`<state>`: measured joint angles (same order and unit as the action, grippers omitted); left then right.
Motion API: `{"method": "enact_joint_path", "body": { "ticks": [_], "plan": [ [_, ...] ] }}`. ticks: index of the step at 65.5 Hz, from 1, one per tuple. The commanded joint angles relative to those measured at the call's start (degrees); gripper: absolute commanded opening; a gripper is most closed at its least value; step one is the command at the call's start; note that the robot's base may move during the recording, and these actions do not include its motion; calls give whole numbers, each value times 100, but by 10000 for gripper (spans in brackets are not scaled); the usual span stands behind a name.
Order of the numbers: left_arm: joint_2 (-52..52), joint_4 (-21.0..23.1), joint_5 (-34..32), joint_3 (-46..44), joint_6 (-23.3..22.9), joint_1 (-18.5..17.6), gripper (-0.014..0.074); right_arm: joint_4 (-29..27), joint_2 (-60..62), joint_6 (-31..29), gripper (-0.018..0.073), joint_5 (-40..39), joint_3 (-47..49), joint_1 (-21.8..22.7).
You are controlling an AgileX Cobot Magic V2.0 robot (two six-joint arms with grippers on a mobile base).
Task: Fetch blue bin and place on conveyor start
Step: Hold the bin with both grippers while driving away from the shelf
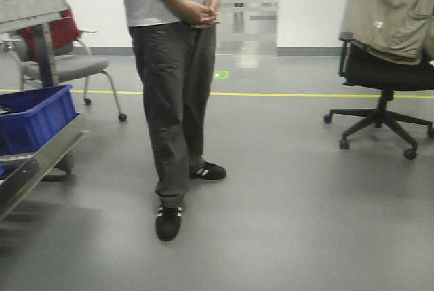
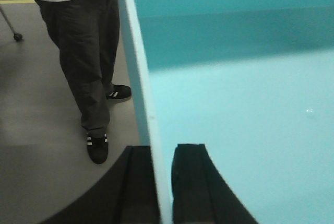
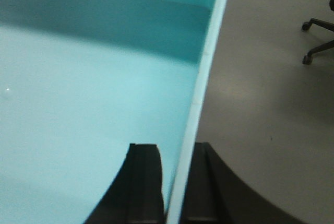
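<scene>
Left gripper [image 2: 163, 156]: nearest my left wrist lens. Its black fingers [image 2: 138, 187] straddle the left wall of the blue bin [image 2: 235, 119], one inside and one outside, pinched narrow on the rim so the tub hangs from its side.
Blue bin, left wrist view: the aqua interior spreads away from the gripper. Bare floor shows outside the wall, so I judge the bin is carried, not set down.
Person [image 2: 83, 51]: standing outside the bin's left wall, apart from it.
Right gripper [image 3: 175, 153]: the mirror grip, clamped across the right wall of the bin [image 3: 94, 93], which lets me share the load evenly.
Office chair [image 3: 315, 41]: well beyond the bin's right wall.
Front view: neither the bin nor the conveyor start is visible. I see the person [image 1: 175, 87], a dark-blue ribbed bin [image 1: 37, 118] on a steel rail [image 1: 41, 162], and the office chair [image 1: 383, 77].
</scene>
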<state>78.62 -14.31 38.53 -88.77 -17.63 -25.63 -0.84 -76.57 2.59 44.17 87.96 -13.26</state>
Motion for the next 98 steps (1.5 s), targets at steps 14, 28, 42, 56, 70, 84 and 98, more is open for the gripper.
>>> {"method": "enact_joint_path", "body": {
  "ticks": [14,28,42,56,70,84,98],
  "plan": [
    [-69,300,-517,-40,90,-69,-111,-344,59,-141,-151,-369,39,-76],
    [-69,300,-507,-40,90,-69,-111,-344,59,-141,-151,-389,39,-76],
    [-69,300,-507,-40,90,-69,-111,-344,59,-141,-151,-389,39,-76],
    [-69,300,-507,-40,90,-69,-111,-344,59,-141,-151,-389,39,-76],
    [-69,300,-507,-40,90,-69,-111,-344,59,-141,-151,-389,39,-76],
    [-69,300,-507,-40,90,-69,-111,-344,59,-141,-151,-389,39,-76],
    [-69,300,-507,-40,90,-69,-111,-344,59,-141,-151,-389,39,-76]
  ]
}}
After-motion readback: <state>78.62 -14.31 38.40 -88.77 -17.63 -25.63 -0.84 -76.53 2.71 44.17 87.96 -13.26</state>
